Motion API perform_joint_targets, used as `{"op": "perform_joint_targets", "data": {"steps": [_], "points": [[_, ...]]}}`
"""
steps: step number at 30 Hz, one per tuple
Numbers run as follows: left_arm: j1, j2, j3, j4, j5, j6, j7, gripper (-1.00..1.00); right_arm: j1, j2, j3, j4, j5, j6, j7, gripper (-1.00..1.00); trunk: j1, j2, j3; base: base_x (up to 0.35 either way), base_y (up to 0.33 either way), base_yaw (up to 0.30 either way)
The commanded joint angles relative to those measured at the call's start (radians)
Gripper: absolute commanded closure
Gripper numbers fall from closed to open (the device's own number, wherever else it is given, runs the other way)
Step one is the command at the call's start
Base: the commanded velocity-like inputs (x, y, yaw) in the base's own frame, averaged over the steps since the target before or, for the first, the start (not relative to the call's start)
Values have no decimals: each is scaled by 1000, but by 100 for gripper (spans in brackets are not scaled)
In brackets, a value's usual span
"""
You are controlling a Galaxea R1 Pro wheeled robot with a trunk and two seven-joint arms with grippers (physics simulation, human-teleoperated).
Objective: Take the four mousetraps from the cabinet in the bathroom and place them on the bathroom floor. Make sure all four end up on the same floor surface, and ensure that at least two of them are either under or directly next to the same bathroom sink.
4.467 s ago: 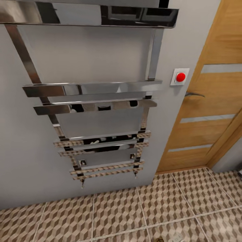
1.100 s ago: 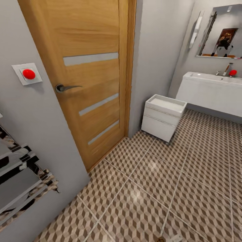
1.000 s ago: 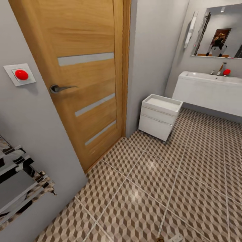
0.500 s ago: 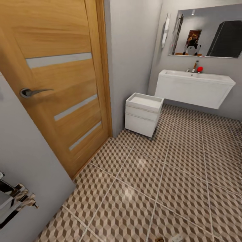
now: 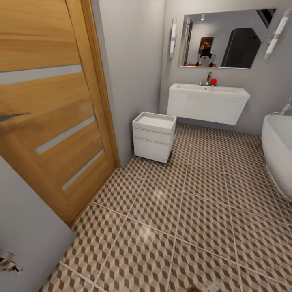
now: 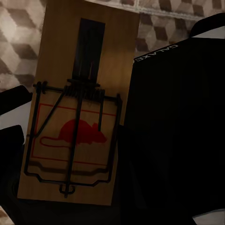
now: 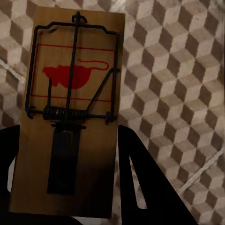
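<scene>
Across the patterned bathroom floor [image 5: 190,211], the sink [image 5: 207,101] now stands in plain sight on the far wall, a white basin on its vanity under the mirror [image 5: 225,38], with a small white drawer unit [image 5: 153,136] near the wooden door [image 5: 48,109] and the edge of the bathtub [image 5: 280,150] at the right. A few seconds ago the head camera faced a chrome towel rail on the wall; the whole view has since swung round past the door, so the robot has turned toward the sink rather than anything in the room having moved. Each arm carries a load: the left gripper [image 6: 70,126] has its dark fingers closed against the long sides of a mousetrap [image 6: 77,103], and the right gripper [image 7: 65,164] likewise grips a second mousetrap [image 7: 68,108], both held above the tiles. Two traps are thus out of the cabinet and on their way. My judgement is that the next step is to drive closer to the sink and set both down beneath or right beside it.
</scene>
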Motion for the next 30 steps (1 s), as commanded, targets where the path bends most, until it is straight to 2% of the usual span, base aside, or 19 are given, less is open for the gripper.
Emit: {"op": "perform_joint_targets", "data": {"steps": [1, 16, 30], "points": [[-1, -1, -4, 3, 11, 3, -6, 100, -1, 0, 0, 1, -1, -3, 5, 100, 0, 0, -1, 0, 0, -300], [-1, -1, -5, 3, 11, 3, -6, 100, -1, 0, 0, 1, -1, -3, 5, 100, 0, 0, 1, 0, 0, -300], [-1, -1, -4, 3, 12, 3, -6, 100, -1, -1, 0, 0, -1, -4, 5, 100, 0, 0, 14, 0, 0, -273]]}}
